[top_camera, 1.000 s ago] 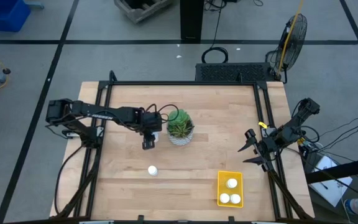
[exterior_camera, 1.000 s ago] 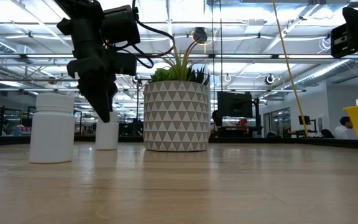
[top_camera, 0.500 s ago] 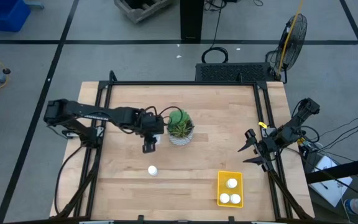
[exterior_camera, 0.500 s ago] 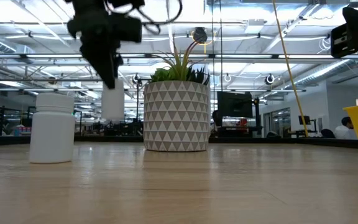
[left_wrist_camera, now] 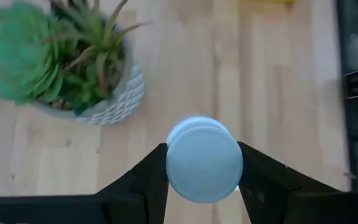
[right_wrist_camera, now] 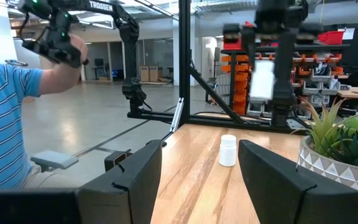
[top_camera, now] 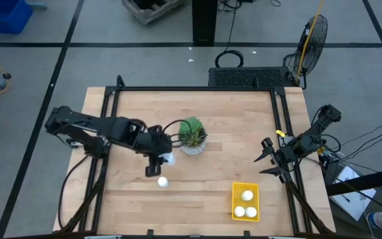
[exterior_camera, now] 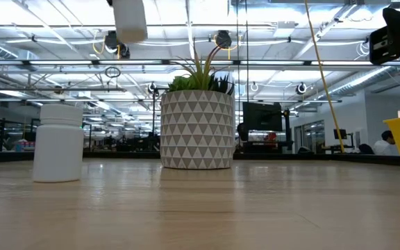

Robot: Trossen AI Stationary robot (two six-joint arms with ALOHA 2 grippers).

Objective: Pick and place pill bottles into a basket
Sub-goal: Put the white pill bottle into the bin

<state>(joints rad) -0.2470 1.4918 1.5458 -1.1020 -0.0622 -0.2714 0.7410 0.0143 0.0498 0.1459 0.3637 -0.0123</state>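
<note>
Bottle [exterior_camera: 130,19] lifted higher, left fingers [left_wrist_camera: 149,180] clamped

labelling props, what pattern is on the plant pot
White pot with a grey triangle pattern all over; the low view shows it best.

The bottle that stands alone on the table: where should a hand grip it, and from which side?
Probably from straight above, closing on the sides just below the cap. The bottle stands upright, a plain round cylinder, apart from the plant and the basket, so the fingers have room on either side.
</note>
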